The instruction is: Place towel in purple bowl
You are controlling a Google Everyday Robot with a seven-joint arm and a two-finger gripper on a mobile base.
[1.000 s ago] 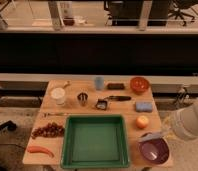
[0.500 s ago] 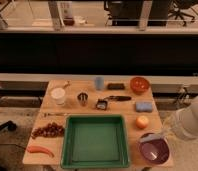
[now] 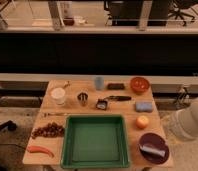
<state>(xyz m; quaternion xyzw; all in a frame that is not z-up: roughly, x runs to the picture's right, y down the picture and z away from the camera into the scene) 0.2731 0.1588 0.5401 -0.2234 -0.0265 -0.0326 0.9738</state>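
Placement looks done: the small, flat, pale grey-white cloth towel (image 3: pixel 152 148) lies inside the round, shallow, dark purple bowl (image 3: pixel 161 156), at the near right corner of the light wooden table (image 3: pixel 127 108). It sits near the bowl's middle and is fully within the rim as far as I can see.

Only the bulky white robot arm (image 3: pixel 189 124) is visible, at the right edge of the scene, right of the bowl and slightly farther back. The gripper itself is out of view, but the claw is apart. The towel is clear of the arm, with nothing touching it.

Step in hand, as I judge it: release finished, retreat phase. The next move just calls for pulling the arm away to the right without clipping the bowl or the round orange fruit (image 3: pixel 142 121) just beyond it.

The large green rectangular plastic tray (image 3: pixel 70 137) is just left of the bowl. The orange-red round bowl (image 3: pixel 139 83) is at the far right, well apart.
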